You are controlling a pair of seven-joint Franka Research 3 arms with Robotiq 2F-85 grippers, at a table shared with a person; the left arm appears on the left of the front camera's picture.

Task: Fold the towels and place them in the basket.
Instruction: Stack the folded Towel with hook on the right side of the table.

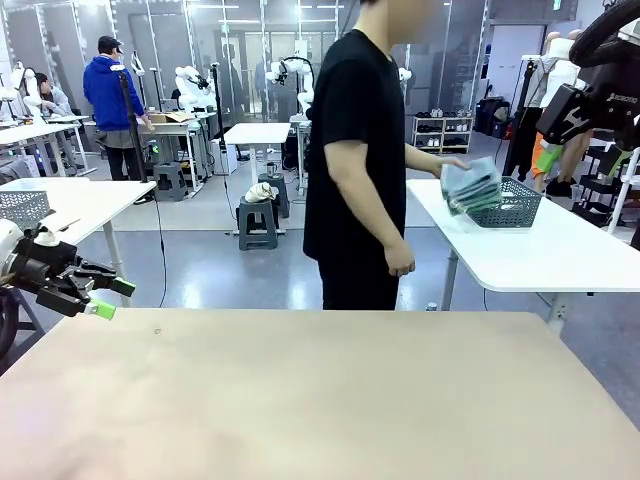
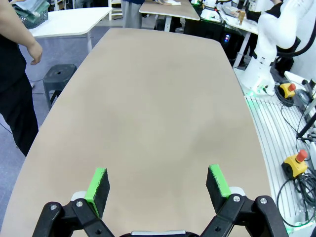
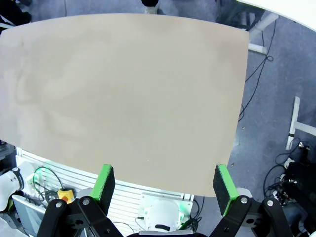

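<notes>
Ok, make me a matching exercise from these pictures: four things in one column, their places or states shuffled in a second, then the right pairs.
Things:
1. towels
2. basket
3. left gripper
4. right gripper

Places or states:
A. open, high above the beige table
B. on the white side table
C. in the person's hand, at the basket
D. open, at the left edge of the beige table

Pairs: 1-C, 2-B, 3-D, 4-A
</notes>
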